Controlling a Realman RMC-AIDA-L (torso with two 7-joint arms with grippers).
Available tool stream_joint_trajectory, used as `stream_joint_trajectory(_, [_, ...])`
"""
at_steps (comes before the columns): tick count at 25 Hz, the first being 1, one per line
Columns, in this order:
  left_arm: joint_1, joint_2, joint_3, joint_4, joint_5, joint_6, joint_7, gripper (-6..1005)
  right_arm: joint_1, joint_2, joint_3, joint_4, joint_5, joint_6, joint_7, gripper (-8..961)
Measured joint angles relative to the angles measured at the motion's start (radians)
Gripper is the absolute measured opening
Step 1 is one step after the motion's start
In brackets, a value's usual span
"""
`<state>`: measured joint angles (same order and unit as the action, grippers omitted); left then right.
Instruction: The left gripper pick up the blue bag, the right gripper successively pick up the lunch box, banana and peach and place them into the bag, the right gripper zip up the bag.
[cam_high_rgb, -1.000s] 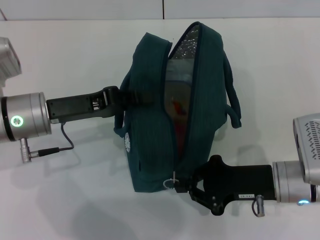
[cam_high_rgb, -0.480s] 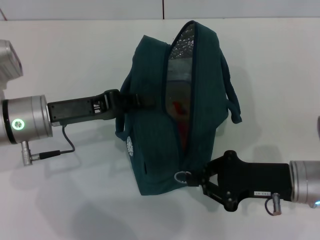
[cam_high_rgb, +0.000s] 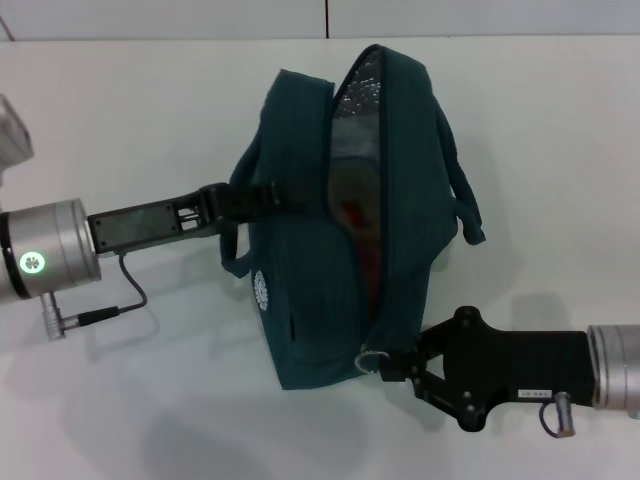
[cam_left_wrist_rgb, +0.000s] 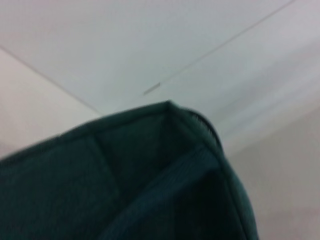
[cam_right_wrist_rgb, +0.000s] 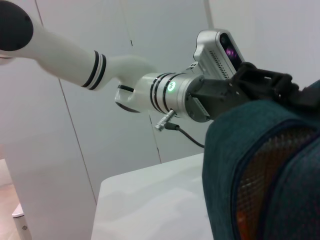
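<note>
Head view. The blue bag (cam_high_rgb: 345, 225) stands on the middle of the white table (cam_high_rgb: 140, 120), its zipper opening partly open along the top and showing silver foil lining (cam_high_rgb: 356, 95) at the end toward the table's far edge. Something orange-red shows through the gap, too hidden to name. The left gripper (cam_high_rgb: 228, 200) reaches in from the table's left side, its jaws opening at the bag's near loop handle (cam_high_rgb: 262, 195). The second handle (cam_high_rgb: 462, 200) hangs on the bag's right side. The right gripper (cam_high_rgb: 392, 362) sits at the bag's end toward the table's near edge, its jaws closed on the metal ring zipper pull (cam_high_rgb: 372, 357). A small white round logo (cam_high_rgb: 262, 290) marks the bag's left wall.

Right wrist view. The left arm (cam_right_wrist_rgb: 150, 90) meets the bag's top edge.
</note>
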<state>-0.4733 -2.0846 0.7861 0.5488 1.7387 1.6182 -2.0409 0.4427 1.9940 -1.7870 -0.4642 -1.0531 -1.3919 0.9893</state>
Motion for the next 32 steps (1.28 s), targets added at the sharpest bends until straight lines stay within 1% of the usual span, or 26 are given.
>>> stream_joint_trajectory(3, [0.005,0.000,-0.027,-0.030,-0.035,-0.001,0.055,307,-0.004,-0.012,0.014,0.000,0.000,-0.020,0.000,16])
stream_joint_trajectory(8, [0.010,0.001,-0.070,-0.057,-0.053,-0.006,0.118,394,-0.012,-0.021,0.057,0.001,0.000,-0.056,0.000,16])
stream_joint_trajectory(11, [0.013,0.001,-0.072,-0.058,-0.057,-0.006,0.162,604,-0.011,-0.025,0.074,-0.001,-0.001,-0.072,0.000,16])
stream_joint_trajectory(13, [0.019,-0.001,-0.074,-0.063,-0.082,-0.006,0.209,695,-0.007,-0.028,0.075,-0.004,-0.002,-0.082,-0.001,16])
stream_joint_trajectory(16, [0.040,-0.001,-0.075,-0.072,-0.153,-0.007,0.291,831,-0.005,-0.032,0.079,-0.026,-0.003,-0.093,-0.001,16])
stream_joint_trajectory(22, [0.081,0.000,-0.076,-0.074,-0.260,-0.010,0.425,899,-0.015,-0.034,0.119,-0.076,-0.003,-0.119,-0.001,17])
stream_joint_trajectory(26, [0.094,0.001,-0.076,-0.075,-0.286,-0.015,0.462,898,-0.011,-0.034,0.137,-0.100,-0.003,-0.121,-0.001,17])
stream_joint_trajectory(32, [0.104,0.001,-0.099,-0.075,-0.289,-0.020,0.477,897,0.023,-0.032,0.156,-0.113,-0.003,-0.113,0.001,17])
